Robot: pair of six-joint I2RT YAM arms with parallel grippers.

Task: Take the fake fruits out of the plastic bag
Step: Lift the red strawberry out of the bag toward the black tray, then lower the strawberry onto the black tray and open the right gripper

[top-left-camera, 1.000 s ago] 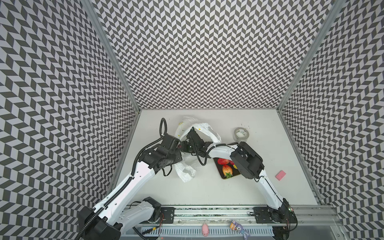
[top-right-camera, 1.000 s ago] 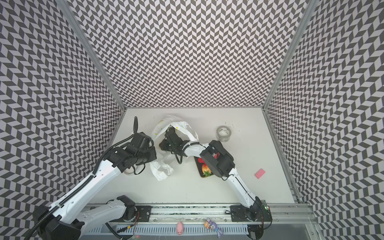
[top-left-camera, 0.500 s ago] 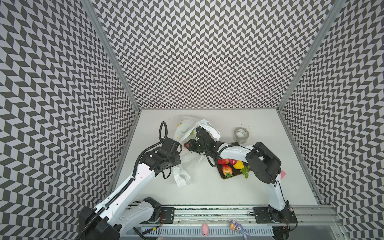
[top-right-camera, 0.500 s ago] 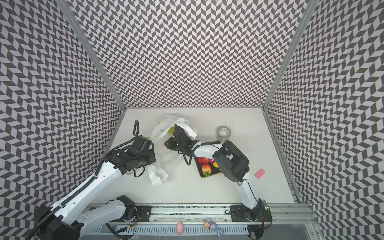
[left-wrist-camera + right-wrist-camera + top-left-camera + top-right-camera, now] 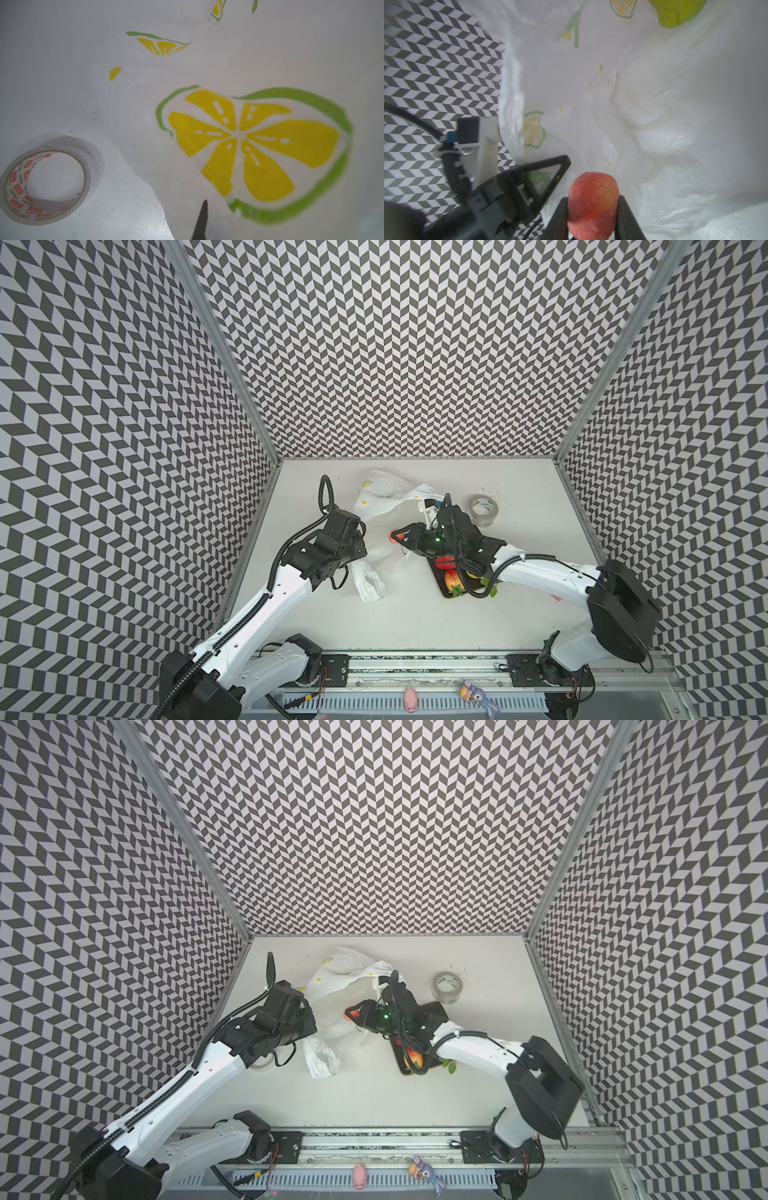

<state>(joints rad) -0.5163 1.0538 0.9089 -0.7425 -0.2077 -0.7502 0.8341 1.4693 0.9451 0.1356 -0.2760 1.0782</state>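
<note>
Pink-orange peach (image 5: 592,193), pinched narrowly between the fingers of my right gripper (image 5: 592,200), had just come clear of the plastic bag (image 5: 633,104); a second earlier that same gripper was buried in the bag's mouth. Beside it, my left gripper (image 5: 562,164) was clamped tight on the bag's rim, holding the mouth open. Farther in, a green pear (image 5: 675,12) lay against the white film, so by my reckoning the job was not finished. In a top view the peach (image 5: 393,536) hung over the bag, not yet above the dark tray (image 5: 440,587), where a strawberry (image 5: 445,561) and other fake fruits already sat. A tape roll (image 5: 482,510) stood beyond, untouched.
</note>
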